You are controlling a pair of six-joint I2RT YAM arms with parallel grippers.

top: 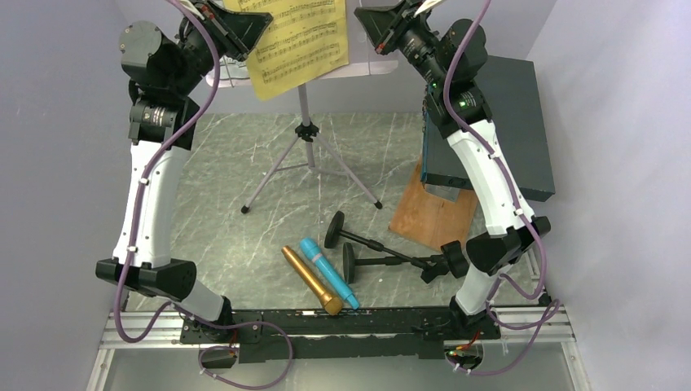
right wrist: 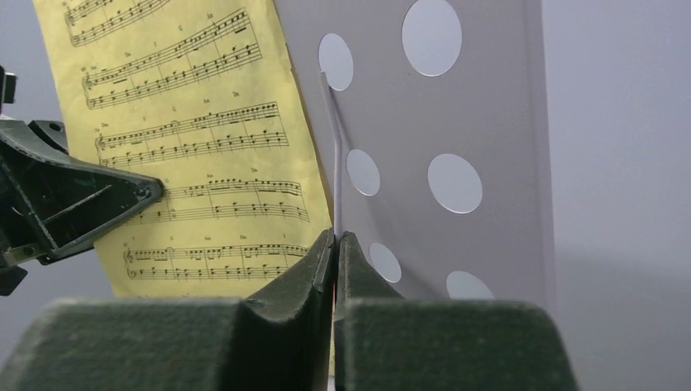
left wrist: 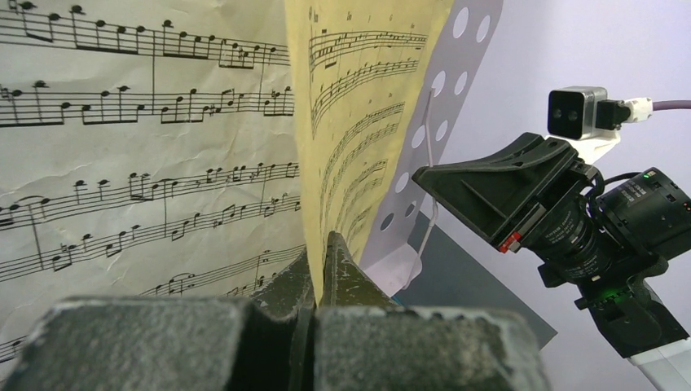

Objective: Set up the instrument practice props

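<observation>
The pale perforated music desk (top: 368,68) stands on silver tripod legs (top: 306,130) at the back. A yellow sheet-music page (top: 297,41) leans on it. My left gripper (top: 262,31) is shut on that page's left edge, seen in the left wrist view (left wrist: 320,244) with a white page (left wrist: 138,163) beside it. My right gripper (top: 364,18) is shut on the desk's thin wire page holder (right wrist: 336,163) at the yellow page's right edge (right wrist: 195,147). The gold microphone (top: 311,279) and blue microphone (top: 329,271) lie near the front. Two black round-based mic holders (top: 358,236) (top: 383,262) lie on their sides.
A large dark teal box (top: 513,122) sits at the right, partly over a flat brown wooden board (top: 432,216). The right arm's lower links reach over both. Grey walls close in on both sides and the back. The tripod legs spread over the marbled table's middle (top: 212,163).
</observation>
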